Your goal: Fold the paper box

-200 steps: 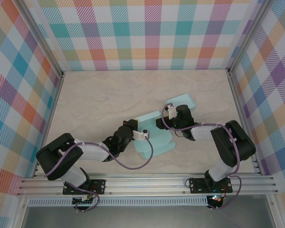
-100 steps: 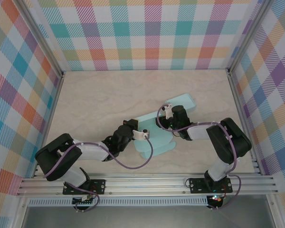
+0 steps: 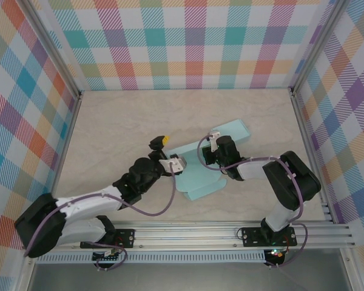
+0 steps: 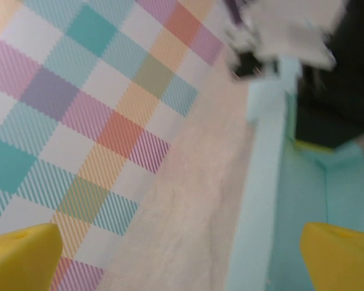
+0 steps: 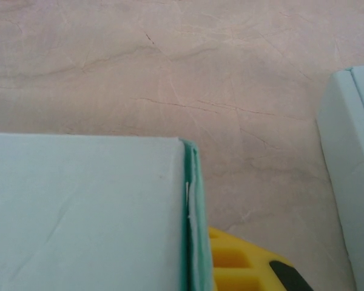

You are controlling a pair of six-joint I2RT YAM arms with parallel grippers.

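The light teal paper box (image 3: pixel 200 177) lies partly folded in the middle of the table, with a raised flap (image 3: pixel 233 128) at its far right. My left gripper (image 3: pixel 168 151) stands open just left of the box, its yellow fingertips (image 4: pixel 21 257) wide apart and nothing between them. The box's wall (image 4: pixel 261 182) runs past its right fingertip. My right gripper (image 3: pixel 205 159) is shut on an upright folded panel (image 5: pixel 85 212) of the box. One yellow finger (image 5: pixel 236 264) presses against the panel's edge; the other is hidden behind the panel.
Plaid walls (image 3: pixel 194 42) enclose the marbled tabletop (image 3: pixel 121 121) on three sides. A metal rail (image 3: pixel 188 233) with both arm bases runs along the near edge. Another teal part of the box (image 5: pixel 352 170) lies right of the held panel.
My left gripper has let go of the box, opened wide and drawn up. My right gripper has closed on the box's panel and shifted slightly left.
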